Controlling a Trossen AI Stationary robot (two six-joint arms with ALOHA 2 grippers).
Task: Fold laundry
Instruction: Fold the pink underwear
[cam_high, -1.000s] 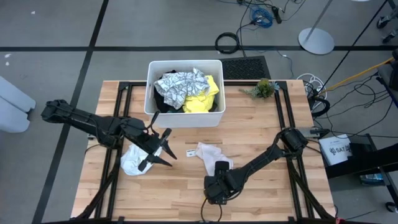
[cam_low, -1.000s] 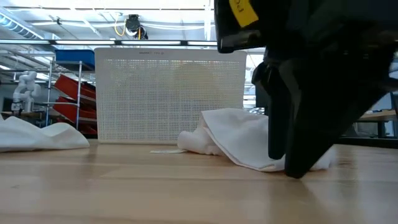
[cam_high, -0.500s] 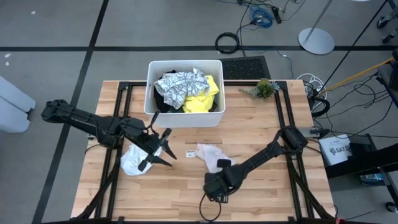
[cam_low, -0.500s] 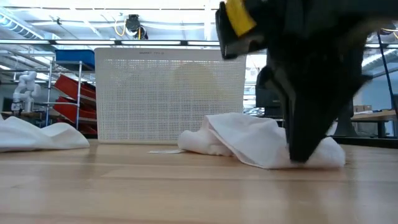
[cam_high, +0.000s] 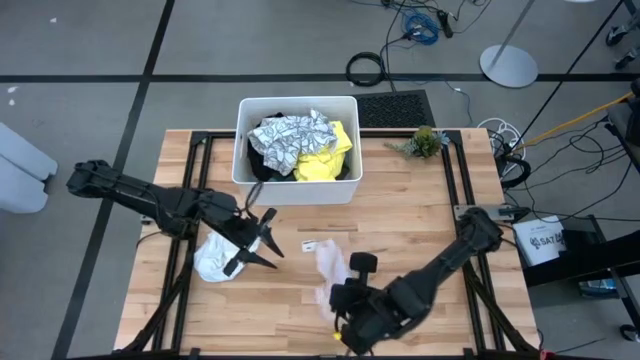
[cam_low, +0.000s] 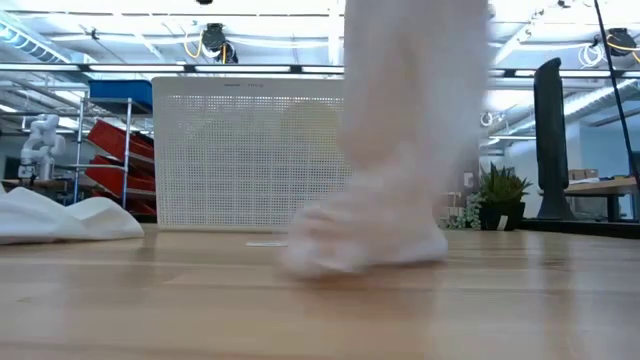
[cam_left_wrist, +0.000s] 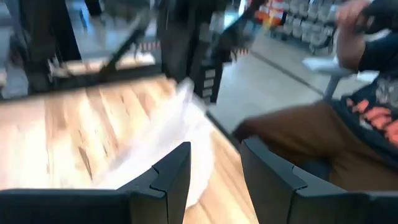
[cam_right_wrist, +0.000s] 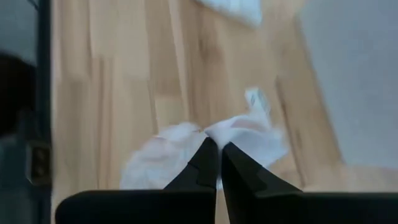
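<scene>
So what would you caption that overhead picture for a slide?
Right gripper shut on a small white cloth, lifting it mid-table; left gripper open over another white cloth, laundry tub behind.

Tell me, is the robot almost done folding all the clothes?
Not nearly. Nothing looks folded yet. The right tool is shut on one small white cloth, pulling it up off the table. The left tool waits open beside another crumpled white cloth. The tub is full of clothes: a patterned grey-white one, a yellow one and dark ones underneath.
</scene>
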